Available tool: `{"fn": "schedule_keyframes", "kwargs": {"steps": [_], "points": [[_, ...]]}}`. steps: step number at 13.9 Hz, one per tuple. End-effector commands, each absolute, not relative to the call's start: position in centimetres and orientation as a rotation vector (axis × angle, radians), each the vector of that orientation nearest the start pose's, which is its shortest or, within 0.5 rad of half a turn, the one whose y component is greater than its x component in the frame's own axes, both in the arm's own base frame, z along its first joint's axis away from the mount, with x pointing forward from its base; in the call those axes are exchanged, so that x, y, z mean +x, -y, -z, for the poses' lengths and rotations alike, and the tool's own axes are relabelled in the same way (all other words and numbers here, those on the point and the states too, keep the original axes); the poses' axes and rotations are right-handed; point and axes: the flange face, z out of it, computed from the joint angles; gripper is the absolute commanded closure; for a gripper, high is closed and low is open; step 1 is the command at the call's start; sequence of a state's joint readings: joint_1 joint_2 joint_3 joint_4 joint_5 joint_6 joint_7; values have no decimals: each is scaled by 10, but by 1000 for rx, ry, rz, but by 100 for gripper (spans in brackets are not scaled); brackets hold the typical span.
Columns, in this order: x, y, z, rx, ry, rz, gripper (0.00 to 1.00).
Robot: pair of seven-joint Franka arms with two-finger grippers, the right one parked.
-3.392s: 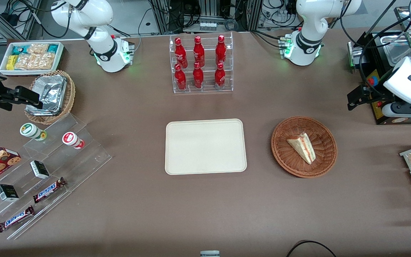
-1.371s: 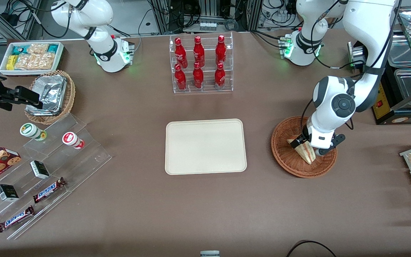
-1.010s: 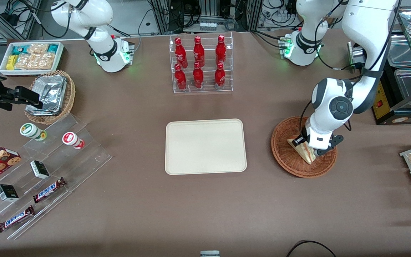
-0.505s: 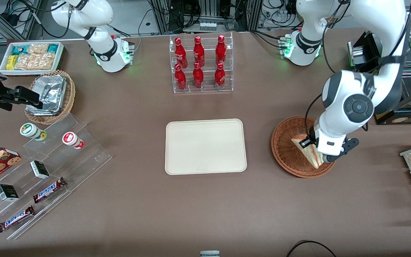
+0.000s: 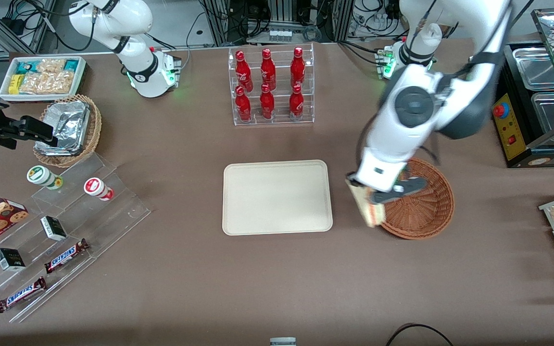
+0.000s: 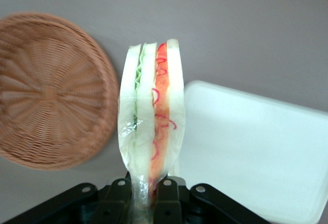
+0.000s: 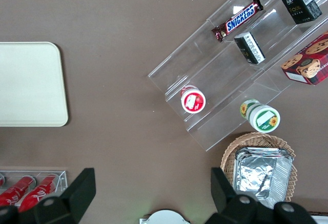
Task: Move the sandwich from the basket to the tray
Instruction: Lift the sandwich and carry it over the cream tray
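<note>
My left gripper point(image 5: 372, 198) is shut on the sandwich point(image 5: 369, 209), a wrapped wedge of white bread with red and green filling. It holds the sandwich in the air over the basket's rim on the tray's side. The wrist view shows the sandwich point(image 6: 152, 126) pinched between the black fingers point(image 6: 171, 199), with my gripper point(image 6: 145, 201) above the table. The reddish-brown wicker basket point(image 5: 426, 216) point(image 6: 46, 96) has nothing in it. The cream tray point(image 5: 277, 197) point(image 6: 256, 142) lies flat beside the basket, toward the parked arm's end, and is bare.
A clear rack of red bottles point(image 5: 270, 86) stands farther from the front camera than the tray. Toward the parked arm's end are a stepped acrylic stand point(image 5: 60, 230) with snacks, a foil-filled wicker basket point(image 5: 68, 129) and a white snack bin point(image 5: 41, 77). A black machine point(image 5: 536, 120) stands by the working arm.
My gripper has lifted the sandwich out of the basket and carried it toward the tray, to above the basket's rim. The basket now holds nothing.
</note>
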State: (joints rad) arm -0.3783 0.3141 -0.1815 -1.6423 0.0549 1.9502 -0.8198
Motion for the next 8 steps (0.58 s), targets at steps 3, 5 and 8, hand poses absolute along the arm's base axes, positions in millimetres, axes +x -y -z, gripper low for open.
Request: {"fn": "schedule_keyframes", "kwargs": {"steps": [3,5,8], "points": [[549,452,-364,-3149,149,-81,100],[542,474,-338,-3160,98,-82,100],[534,491,-308,-3179,61,-82,100]]}}
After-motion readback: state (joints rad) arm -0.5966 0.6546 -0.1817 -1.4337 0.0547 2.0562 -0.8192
